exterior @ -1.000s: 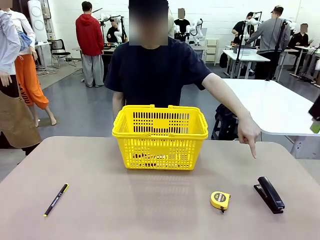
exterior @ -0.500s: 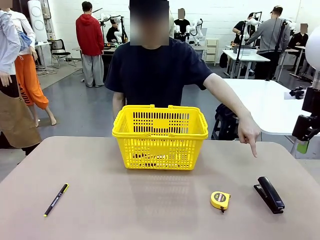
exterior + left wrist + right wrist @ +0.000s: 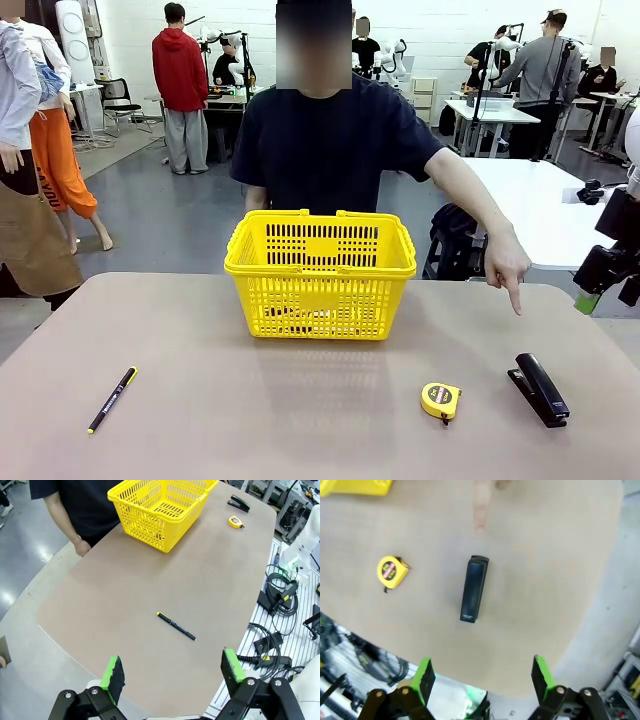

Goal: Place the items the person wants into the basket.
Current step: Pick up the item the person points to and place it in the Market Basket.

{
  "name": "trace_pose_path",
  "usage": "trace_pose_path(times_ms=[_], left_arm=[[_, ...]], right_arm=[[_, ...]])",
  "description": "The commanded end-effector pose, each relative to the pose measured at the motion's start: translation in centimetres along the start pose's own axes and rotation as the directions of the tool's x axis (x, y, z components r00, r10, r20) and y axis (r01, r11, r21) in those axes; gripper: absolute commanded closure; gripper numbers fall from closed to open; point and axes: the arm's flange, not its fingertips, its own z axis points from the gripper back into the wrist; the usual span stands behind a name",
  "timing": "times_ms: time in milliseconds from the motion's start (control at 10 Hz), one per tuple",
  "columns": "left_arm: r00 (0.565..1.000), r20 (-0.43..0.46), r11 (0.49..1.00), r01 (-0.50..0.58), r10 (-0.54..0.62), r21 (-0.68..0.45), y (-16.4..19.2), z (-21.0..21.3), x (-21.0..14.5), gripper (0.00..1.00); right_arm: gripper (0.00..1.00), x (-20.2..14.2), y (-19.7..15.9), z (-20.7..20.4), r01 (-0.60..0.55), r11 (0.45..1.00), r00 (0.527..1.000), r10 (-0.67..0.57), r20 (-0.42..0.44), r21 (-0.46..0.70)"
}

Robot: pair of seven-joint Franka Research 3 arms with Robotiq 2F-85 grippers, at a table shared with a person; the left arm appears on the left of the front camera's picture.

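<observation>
The black stapler lies on the table's right side, and the person's forefinger points down at it. In the right wrist view the stapler lies well below my open right gripper, with the fingertip just beyond it. That gripper hangs at the right edge of the front view, above the table. The yellow basket stands at the table's far middle, in front of the person. High over the near left end is my left gripper, open, holding nothing, and far from the basket.
A round yellow tape measure sits left of the stapler. A thin black pen lies at the near left. The tabletop between them is bare. Cables run over the white slotted platform beside the table.
My right gripper has come down and forward at the right edge. The person has shifted slightly to the right and still points at the stapler. Nothing on the table has moved.
</observation>
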Motion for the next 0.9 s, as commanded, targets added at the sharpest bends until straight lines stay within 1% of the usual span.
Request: trace_pose_path(times_ms=[0,300,400,500,600,700,800], left_arm=[[0.999,0.025,1.000,0.022,-0.022,-0.003,0.0,-0.1,-0.2,0.00],[0.999,0.025,1.000,0.022,-0.022,-0.003,0.0,-0.1,-0.2,0.00],[0.999,0.025,1.000,0.022,-0.022,-0.003,0.0,-0.1,-0.2,0.00],[0.999,0.025,1.000,0.022,-0.022,-0.003,0.0,-0.1,-0.2,0.00],[0.999,0.025,1.000,0.022,-0.022,-0.003,0.0,-0.1,-0.2,0.00],[0.999,0.025,1.000,0.022,-0.022,-0.003,0.0,-0.1,-0.2,0.00],[0.999,0.025,1.000,0.022,-0.022,-0.003,0.0,-0.1,-0.2,0.00]], right_arm=[[0.00,0.0,-0.1,0.8,0.001,0.999,1.000,-0.001,-0.013,-0.034],[0.00,0.0,-0.1,0.8,0.001,0.999,1.000,-0.001,-0.013,-0.034],[0.00,0.1,-0.1,0.6,-0.005,1.000,1.000,0.005,0.000,-0.018],[0.00,1.5,0.5,-1.6,0.006,0.999,0.998,-0.004,0.055,-0.040],[0.00,2.8,1.2,-3.9,0.016,0.999,0.998,-0.013,0.058,-0.051],[0.00,3.6,1.4,-5.6,0.008,0.999,0.999,-0.006,0.043,-0.053],[0.00,4.0,1.6,-6.9,-0.008,0.999,0.999,0.010,0.053,-0.043]])
